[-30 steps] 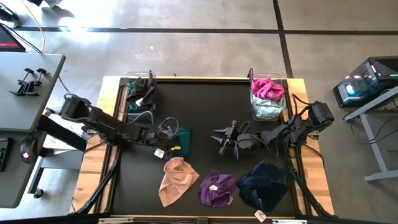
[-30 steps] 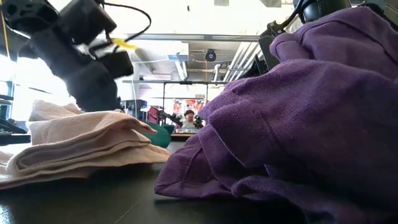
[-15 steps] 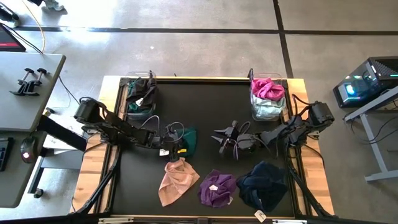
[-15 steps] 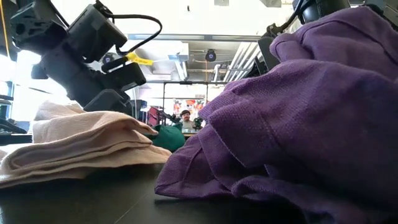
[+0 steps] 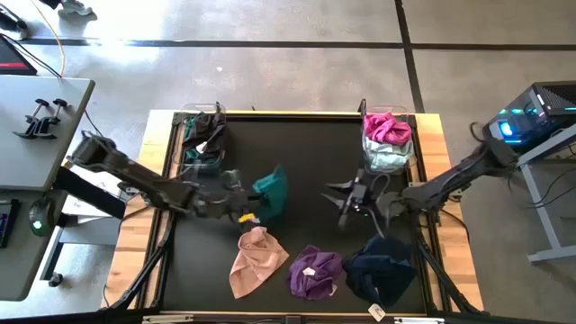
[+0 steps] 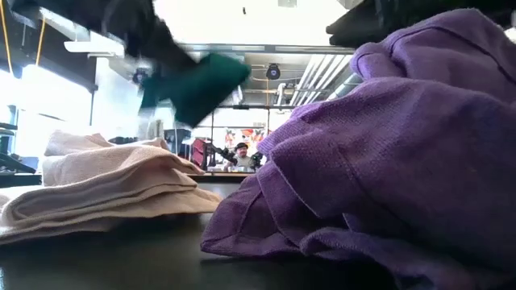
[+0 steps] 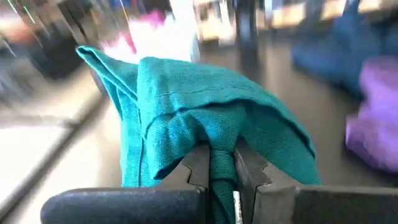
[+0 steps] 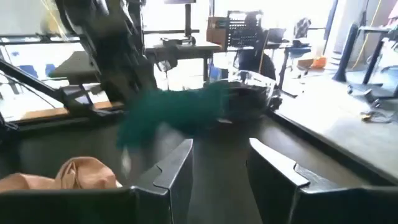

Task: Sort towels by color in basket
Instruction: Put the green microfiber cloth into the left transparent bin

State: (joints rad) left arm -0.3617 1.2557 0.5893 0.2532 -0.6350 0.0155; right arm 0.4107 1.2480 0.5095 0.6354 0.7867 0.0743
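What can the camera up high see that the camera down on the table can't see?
Only the high view shows the left gripper pinching the green towel, the right gripper with nothing in it, the navy towel and two baskets: the left basket and the right basket. Only the low view shows the room behind the table. Both show the green towel lifted, the peach towel and the purple towel.

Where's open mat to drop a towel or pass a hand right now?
Free: the far middle of the black mat, between the left basket and right basket. Also the near-left corner, left of the peach towel. Crowded: the mid band, where the left gripper holds the green towel facing the right gripper, and the near edge with purple towel and navy towel.
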